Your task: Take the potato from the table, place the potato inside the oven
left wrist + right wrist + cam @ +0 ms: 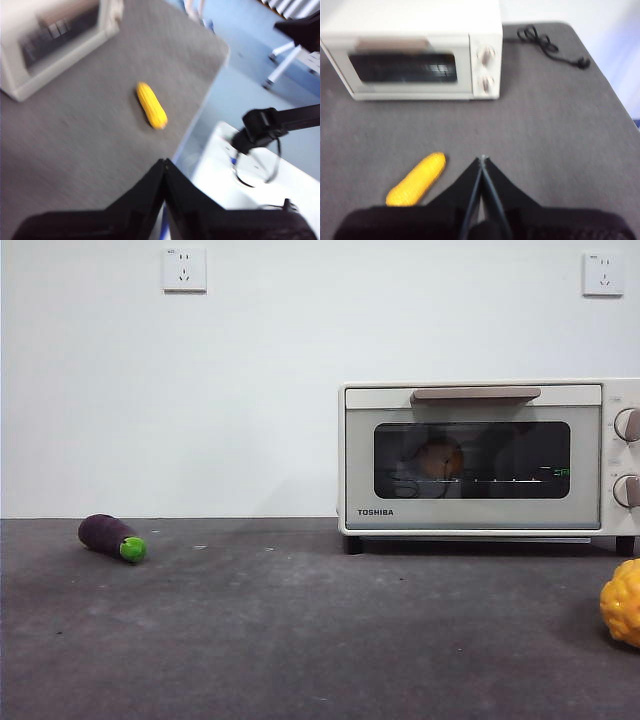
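Apparently the task is all but done: the potato (pixel 440 457) shows as an orange-brown shape behind the dark glass of the oven (pixel 480 510), at centre right of the front view, and the door is closed. Both claws are pressed shut on nothing, the left claw (pixel 164 162) and right claw (pixel 482 159) hanging above the table (pixel 300 630). No further move seems called for beyond keeping clear.

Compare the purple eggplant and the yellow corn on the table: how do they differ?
The eggplant is dark purple with a green tip; the corn is yellow all over and bumpy. The eggplant lies far from the oven, on the side away from its knobs; the corn lies in front of it. Both lie on their sides on the table, untouched.
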`<state>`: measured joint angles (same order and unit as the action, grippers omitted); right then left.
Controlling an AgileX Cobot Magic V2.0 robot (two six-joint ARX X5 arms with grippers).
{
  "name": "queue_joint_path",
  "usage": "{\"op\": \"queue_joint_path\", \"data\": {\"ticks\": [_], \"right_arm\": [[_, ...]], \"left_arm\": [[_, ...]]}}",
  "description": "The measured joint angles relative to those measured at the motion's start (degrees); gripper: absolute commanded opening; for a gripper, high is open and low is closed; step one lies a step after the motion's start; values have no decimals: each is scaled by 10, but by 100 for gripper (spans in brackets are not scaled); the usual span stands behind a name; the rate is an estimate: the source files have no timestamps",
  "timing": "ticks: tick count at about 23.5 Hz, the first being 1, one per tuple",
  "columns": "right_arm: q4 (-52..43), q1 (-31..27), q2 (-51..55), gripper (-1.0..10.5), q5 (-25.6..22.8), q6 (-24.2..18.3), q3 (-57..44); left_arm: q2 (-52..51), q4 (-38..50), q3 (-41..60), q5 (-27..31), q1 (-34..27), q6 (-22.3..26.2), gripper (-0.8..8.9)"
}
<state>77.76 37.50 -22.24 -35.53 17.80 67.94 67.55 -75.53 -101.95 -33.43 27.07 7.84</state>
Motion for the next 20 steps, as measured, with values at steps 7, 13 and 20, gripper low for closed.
{"op": "queue_joint_path", "data": {"ticks": [7,13,20], "right_arm": [[0,0,0,2,0,0,1],[0,0,0,2,0,0,1],[0,0,0,2,0,0,1]], "left_arm": [[-133,2,0,128,0,16,-4],[-206,1,0,243,0,16,-4],[-202,1,0,243,0,16,-4]]}}
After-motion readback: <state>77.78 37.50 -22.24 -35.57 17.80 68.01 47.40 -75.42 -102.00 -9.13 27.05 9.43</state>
